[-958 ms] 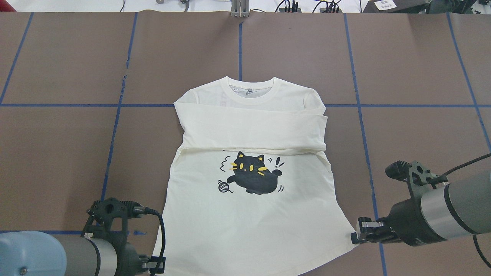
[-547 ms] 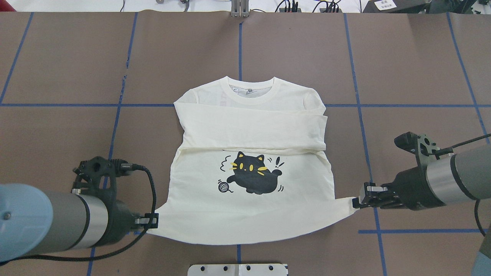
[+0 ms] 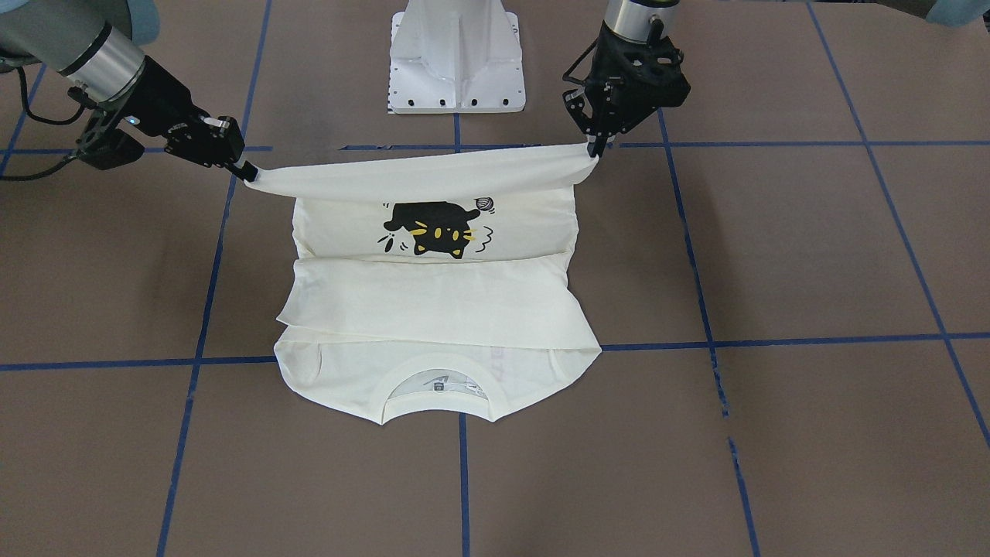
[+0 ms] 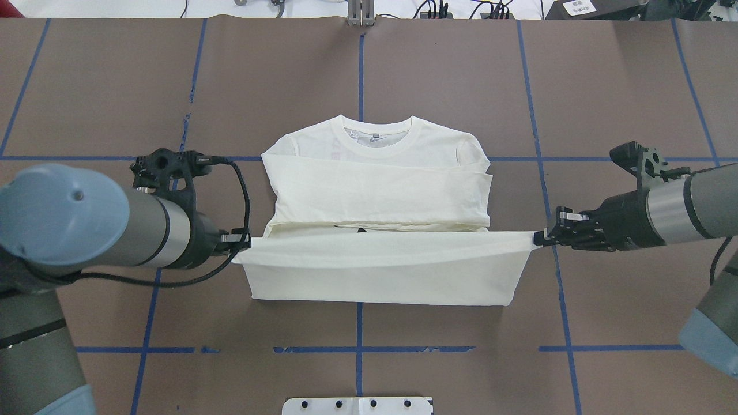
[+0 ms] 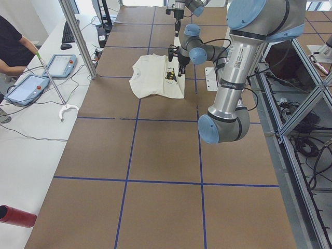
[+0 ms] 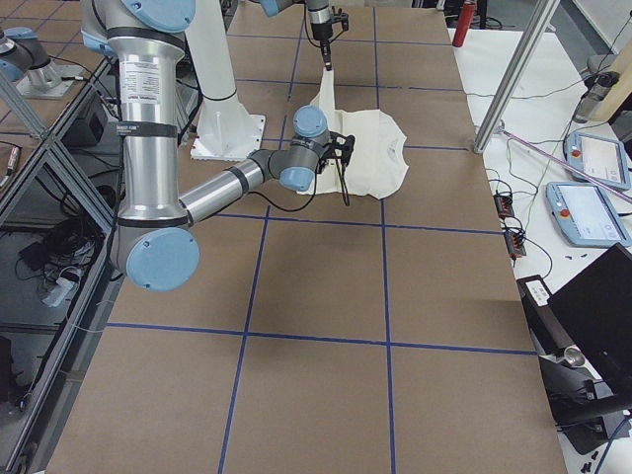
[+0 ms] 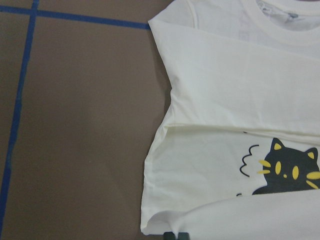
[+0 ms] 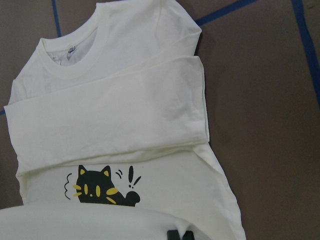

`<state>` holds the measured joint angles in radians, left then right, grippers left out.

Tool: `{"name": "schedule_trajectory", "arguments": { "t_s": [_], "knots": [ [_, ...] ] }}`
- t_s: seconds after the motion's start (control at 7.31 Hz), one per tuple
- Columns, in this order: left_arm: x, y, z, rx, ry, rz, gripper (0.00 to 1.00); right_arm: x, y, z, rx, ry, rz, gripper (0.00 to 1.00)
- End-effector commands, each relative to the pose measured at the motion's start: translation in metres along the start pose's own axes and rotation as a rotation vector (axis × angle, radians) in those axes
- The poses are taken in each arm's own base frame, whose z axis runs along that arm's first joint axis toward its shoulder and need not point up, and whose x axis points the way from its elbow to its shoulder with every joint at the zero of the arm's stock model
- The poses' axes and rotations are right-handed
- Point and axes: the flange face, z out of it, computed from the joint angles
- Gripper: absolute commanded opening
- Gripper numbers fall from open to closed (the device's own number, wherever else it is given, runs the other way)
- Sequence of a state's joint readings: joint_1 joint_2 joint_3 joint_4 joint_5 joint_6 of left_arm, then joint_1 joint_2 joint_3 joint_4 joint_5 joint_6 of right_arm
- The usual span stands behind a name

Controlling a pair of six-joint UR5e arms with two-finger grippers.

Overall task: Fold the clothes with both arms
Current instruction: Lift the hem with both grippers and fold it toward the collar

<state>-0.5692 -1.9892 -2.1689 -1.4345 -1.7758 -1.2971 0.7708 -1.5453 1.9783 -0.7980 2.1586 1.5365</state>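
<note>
The cream-white T-shirt (image 4: 375, 190) lies flat in the table's middle, collar away from the robot, both sleeves folded across the chest. Its hem (image 4: 380, 253) is lifted and stretched taut above the cat print (image 3: 429, 228). My left gripper (image 4: 245, 239) is shut on the hem's left corner, my right gripper (image 4: 539, 237) is shut on the right corner. In the front-facing view the left gripper (image 3: 594, 151) and the right gripper (image 3: 247, 172) hold the raised band over the shirt. From overhead the lifted cloth hides nearly all of the print.
The brown table (image 4: 104, 98) carries blue tape lines. The white mounting base (image 3: 456, 54) stands on the robot's side of the shirt. A person (image 5: 13, 46) and tablets (image 5: 28, 88) are at a side bench beyond the table edge.
Both grippers have carried the hem corners away from the robot, toward the collar. The lifted hem now covers the cat print in the overhead view.
</note>
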Motion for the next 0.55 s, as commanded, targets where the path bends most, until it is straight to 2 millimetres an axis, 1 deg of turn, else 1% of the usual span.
{"name": "schedule_trajectory", "arguments": {
  "t_s": [0.0, 0.14, 0.27, 0.41],
  "knots": [
    [-0.018, -0.065, 0.023, 0.060, -0.013, -0.012, 0.00, -0.020, -0.056, 0.021, 0.061, -0.008, 0.020, 0.00],
    [-0.016, -0.077, 0.052, 0.068, 0.005, -0.010, 0.00, -0.027, -0.085, 0.034, 0.085, 0.003, 0.027, 0.00],
    [-0.017, -0.086, 0.082, 0.076, 0.023, -0.010, 0.00, -0.031, -0.110, 0.046, 0.103, 0.016, 0.041, 0.00],
    [-0.017, -0.090, 0.098, 0.078, 0.033, -0.009, 0.00, -0.039, -0.129, 0.063, 0.109, 0.028, 0.053, 0.00]
  ]
}}
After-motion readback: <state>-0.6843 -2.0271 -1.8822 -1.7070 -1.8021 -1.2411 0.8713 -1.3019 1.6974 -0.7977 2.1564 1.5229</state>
